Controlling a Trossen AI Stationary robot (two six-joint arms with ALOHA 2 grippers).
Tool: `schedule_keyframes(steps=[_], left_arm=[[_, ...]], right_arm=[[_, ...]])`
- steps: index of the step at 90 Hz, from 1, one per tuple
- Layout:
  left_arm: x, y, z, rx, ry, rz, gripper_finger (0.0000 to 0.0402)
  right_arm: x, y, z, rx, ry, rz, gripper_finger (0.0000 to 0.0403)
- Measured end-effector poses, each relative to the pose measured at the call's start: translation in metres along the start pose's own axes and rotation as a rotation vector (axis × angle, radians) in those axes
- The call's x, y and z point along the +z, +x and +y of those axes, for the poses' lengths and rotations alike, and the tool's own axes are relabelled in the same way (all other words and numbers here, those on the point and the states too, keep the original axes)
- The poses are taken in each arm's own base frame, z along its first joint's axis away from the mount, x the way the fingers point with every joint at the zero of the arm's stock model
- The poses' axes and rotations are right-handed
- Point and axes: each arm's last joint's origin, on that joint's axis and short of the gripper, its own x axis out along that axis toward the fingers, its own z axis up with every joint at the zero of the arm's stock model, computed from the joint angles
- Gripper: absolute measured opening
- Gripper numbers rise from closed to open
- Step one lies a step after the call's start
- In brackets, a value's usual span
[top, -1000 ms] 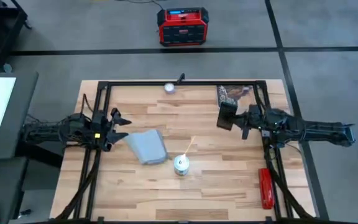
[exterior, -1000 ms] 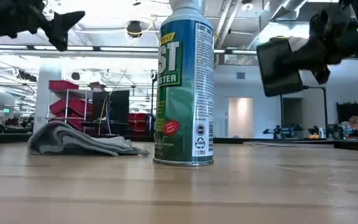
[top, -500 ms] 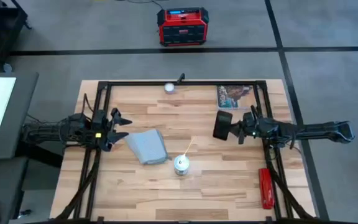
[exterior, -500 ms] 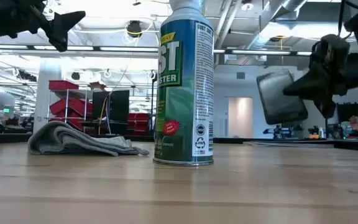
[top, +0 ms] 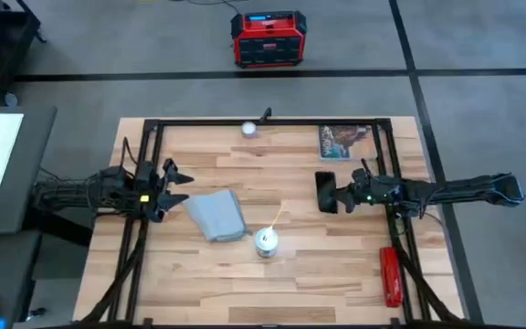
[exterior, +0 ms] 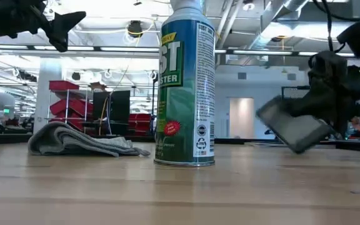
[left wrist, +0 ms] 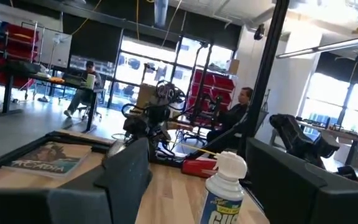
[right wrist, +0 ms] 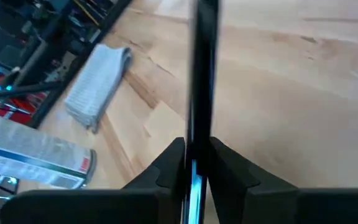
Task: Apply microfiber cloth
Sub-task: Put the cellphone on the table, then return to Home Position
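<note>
Surface: a pale wooden plank top edged by a black frame, filling the middle of the high view.
Left arm: reaches in from the left edge of the high view; its left gripper hovers with jaws spread wide, holding nothing, just left of the cloth.
Right arm: reaches in from the right edge; its right gripper has jaws closed on the edge of the phone.
Microfiber cloth: pale grey-blue, folded, lying flat on the surface left of centre, just upper left of the can; in the low view it is a low heap at left.
Spray can: upright near the centre, large and green-blue in the low view.
Picture card: flat at the upper right of the surface.
Phone: black, tilted above the surface in the low view, right of centre.
</note>
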Motion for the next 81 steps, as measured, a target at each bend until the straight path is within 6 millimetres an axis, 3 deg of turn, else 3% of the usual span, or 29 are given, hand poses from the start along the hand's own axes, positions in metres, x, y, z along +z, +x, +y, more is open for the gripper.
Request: schedule_keyframes(steps=[47, 63, 81], left_arm=[[-0.004, 0.000, 0.001, 0.011, -0.017, 0.044, 0.0243], [-0.008, 0.000, 0.002, 0.020, 0.032, 0.089, 0.0241], [-0.013, -0.001, 0.003, 0.027, 0.113, 0.135, 0.0216]], right_arm=[[0.000, 0.002, -0.003, -0.035, -0.057, 0.006, 0.0060], [0.003, 0.002, 0.000, -0.005, -0.214, -0.027, 0.0054], [0.012, -0.001, 0.017, 0.176, -0.481, -0.148, 0.0006]])
